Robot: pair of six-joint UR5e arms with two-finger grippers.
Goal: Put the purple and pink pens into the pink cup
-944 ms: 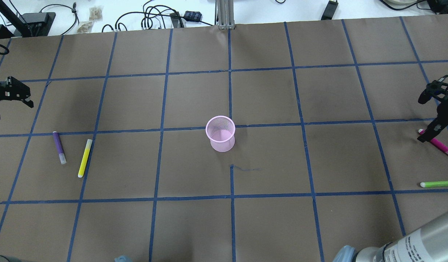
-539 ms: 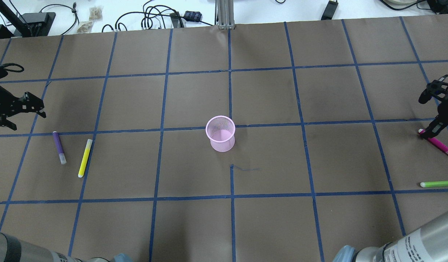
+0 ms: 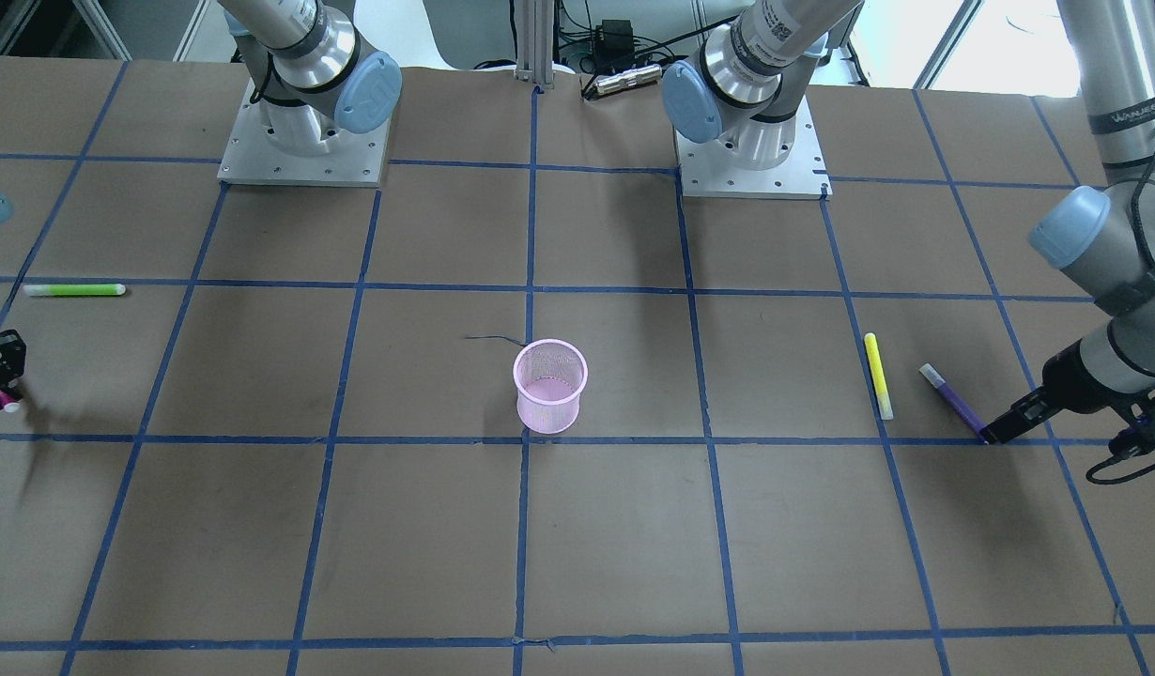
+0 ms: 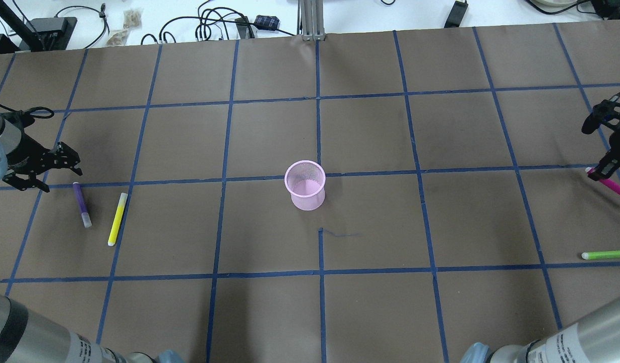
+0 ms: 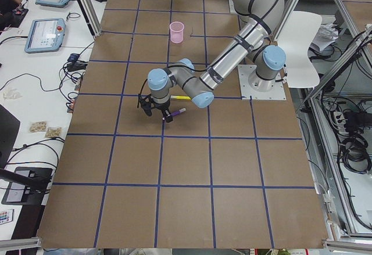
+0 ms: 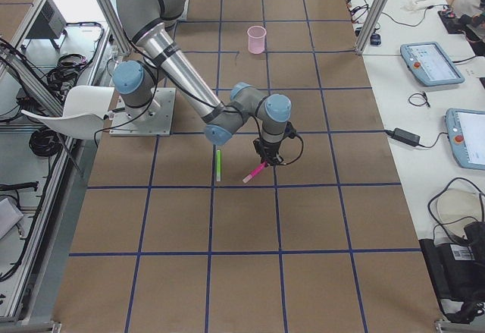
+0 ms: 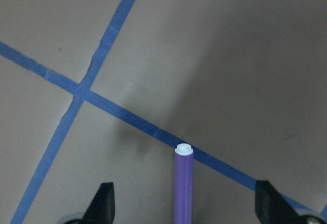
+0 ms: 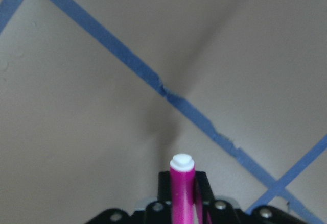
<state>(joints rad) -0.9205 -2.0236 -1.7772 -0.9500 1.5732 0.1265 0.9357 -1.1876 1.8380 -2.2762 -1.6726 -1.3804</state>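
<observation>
Clamping the pink pen [image 8: 182,193] near its white-capped end, the right gripper [image 4: 601,172] has its jaws closed on the barrel. The pen slants down and away from the fingers; I cannot tell whether its far tip rests on the paper.

The left gripper [image 7: 185,204] hangs with its jaws spread wide. One finger stands on each side of the purple pen [image 4: 81,204], just above the pen's end and not touching it. That pen lies flat beside a blue tape line, with a yellow pen [image 4: 117,219] just beyond it.

Further out, the pink cup [image 4: 305,185] stands upright and empty at the middle of the table [image 4: 370,312], well apart from both arms. A green pen [image 4: 606,255] lies near the right arm's side.

By my reading, the pick-up step is in hand: one pen is gripped, the other only lined up.

Next, the left jaws likely need to drop and close squarely on the purple barrel without nudging the yellow one. The right arm would have to carry its pen across to the cup and bring it near upright over the rim before letting go.
</observation>
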